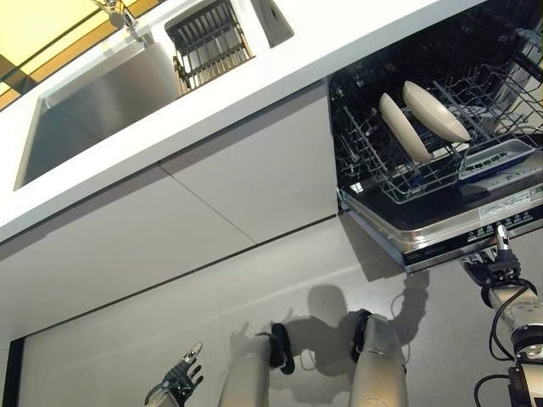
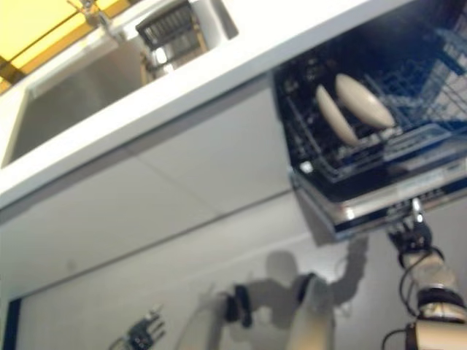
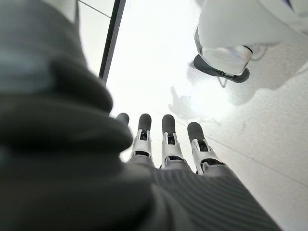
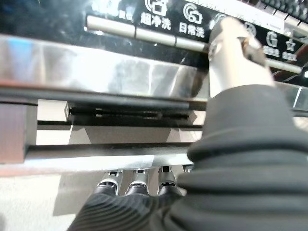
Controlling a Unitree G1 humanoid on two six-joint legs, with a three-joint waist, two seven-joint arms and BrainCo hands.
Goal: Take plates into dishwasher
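White plates [image 1: 422, 120] racked above right robot hand [image 1: 501, 264]

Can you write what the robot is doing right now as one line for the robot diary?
plates: two standing in dishwasher rack | dishwasher door: open | right hand: at door's front edge | left hand: idle, low, open

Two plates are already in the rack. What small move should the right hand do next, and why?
Probably lift the open dishwasher door to close it. Two plates stand in the rack, and neither hand holds one. The right hand is at the door's front edge, thumb on the control strip and fingers beneath. The left hand hangs open, low over the floor.
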